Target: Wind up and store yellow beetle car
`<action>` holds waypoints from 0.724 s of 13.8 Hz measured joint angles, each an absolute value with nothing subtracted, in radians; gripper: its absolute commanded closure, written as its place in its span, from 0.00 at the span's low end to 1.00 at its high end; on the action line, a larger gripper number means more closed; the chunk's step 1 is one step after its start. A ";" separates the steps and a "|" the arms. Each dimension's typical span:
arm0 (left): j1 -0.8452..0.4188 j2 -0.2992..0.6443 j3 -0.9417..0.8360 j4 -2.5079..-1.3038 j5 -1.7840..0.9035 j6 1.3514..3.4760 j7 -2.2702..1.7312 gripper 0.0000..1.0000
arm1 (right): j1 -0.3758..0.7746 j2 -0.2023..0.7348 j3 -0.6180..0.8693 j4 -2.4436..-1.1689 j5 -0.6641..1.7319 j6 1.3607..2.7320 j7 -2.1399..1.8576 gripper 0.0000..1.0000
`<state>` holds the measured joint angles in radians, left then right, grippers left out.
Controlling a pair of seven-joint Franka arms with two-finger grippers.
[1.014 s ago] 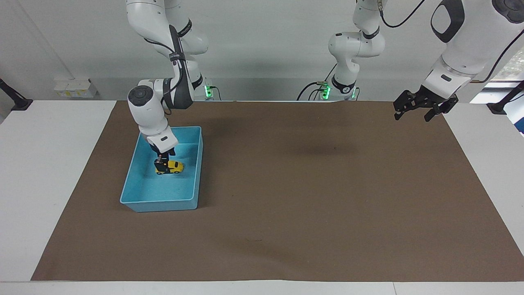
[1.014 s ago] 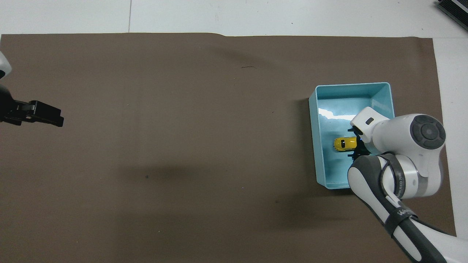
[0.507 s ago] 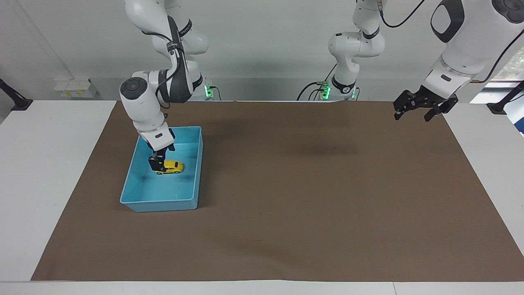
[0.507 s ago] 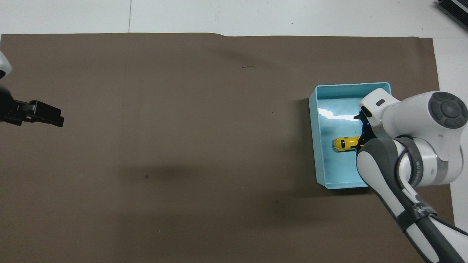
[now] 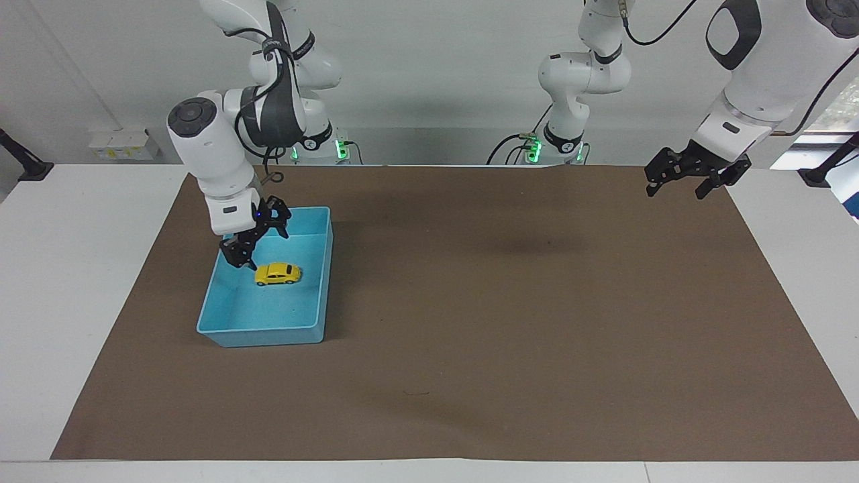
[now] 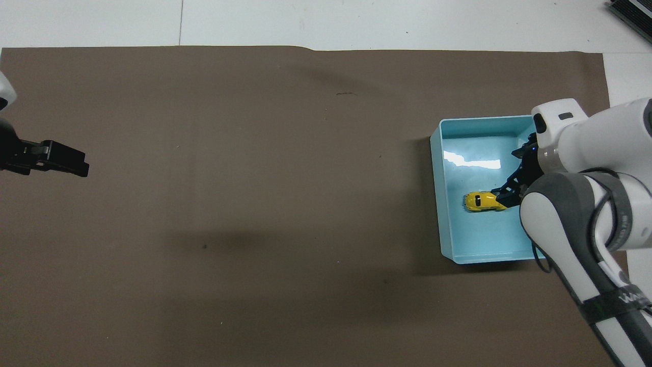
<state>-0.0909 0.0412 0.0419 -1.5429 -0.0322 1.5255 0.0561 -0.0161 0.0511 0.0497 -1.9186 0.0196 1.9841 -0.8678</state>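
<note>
The right gripper point(image 5: 254, 245), released, hangs over the light blue plastic bin point(image 5: 322, 295), well above the tiny yellow beetle car point(image 5: 277, 274) inside it. The left gripper point(image 5: 694, 180) waits, released, over the brown mat point(image 5: 510, 322).

1. No text, label, brand, number or sign could be read anywhere in either view.
2. A dark strap on the right arm's forearm point(image 6: 614, 300) carried pale lettering, but it was too small and slanted to make out.
</note>
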 measured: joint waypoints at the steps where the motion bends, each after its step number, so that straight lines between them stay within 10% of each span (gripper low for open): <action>1: -0.091 0.041 0.042 -1.543 -0.032 1.525 0.056 0.00 | -0.017 0.040 0.046 -1.886 0.019 1.929 -0.791 0.00; 10: -0.091 0.041 0.042 -1.543 -0.032 1.525 0.056 0.00 | -0.022 -0.020 0.034 -1.748 0.020 1.765 -0.207 0.00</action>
